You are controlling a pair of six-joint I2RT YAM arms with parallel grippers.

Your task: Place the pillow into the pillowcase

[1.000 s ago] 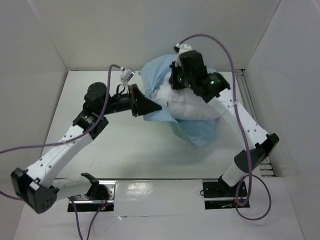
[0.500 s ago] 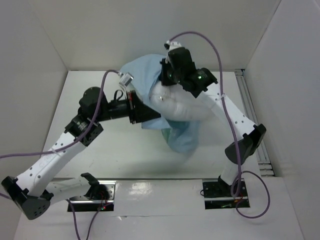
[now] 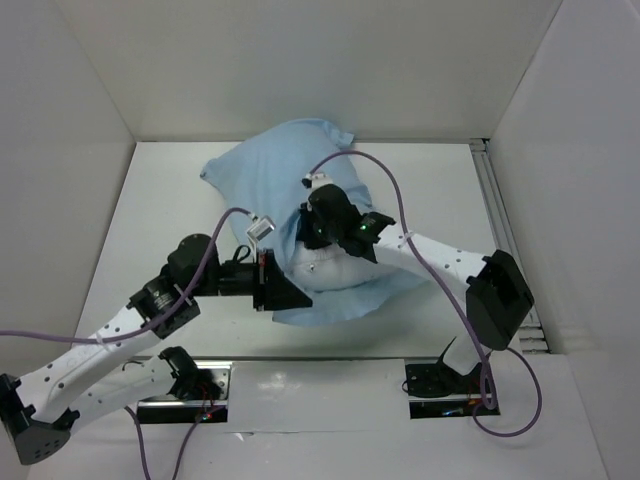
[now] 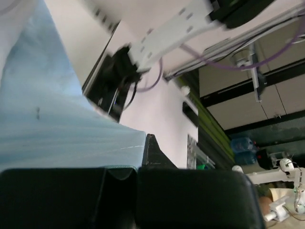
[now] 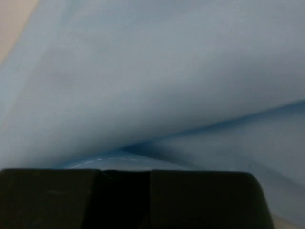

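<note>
The light blue pillowcase (image 3: pixel 265 180) lies bunched across the middle of the table. The white pillow (image 3: pixel 335 270) shows at its near opening, mostly covered by cloth. My left gripper (image 3: pixel 292 296) is at the near-left edge of the opening, shut on the pillowcase hem. In the left wrist view that blue cloth (image 4: pixel 52 124) runs into the closed left gripper (image 4: pixel 136 164). My right gripper (image 3: pixel 313 226) presses down on top of the bundle, shut on a fold of pillowcase. The right wrist view is filled with blue cloth (image 5: pixel 157 81) pinched in the right gripper (image 5: pixel 125 167).
White enclosure walls stand on the left, back and right. A metal rail (image 3: pixel 497 215) runs along the table's right edge. Purple cables (image 3: pixel 375 170) loop over the right arm. The arm bases (image 3: pixel 440 380) sit at the near edge.
Both arms have pulled toward the near edge and lower, bringing the bundle with them. The pillowcase now trails toward the back left, and less white pillow shows.
</note>
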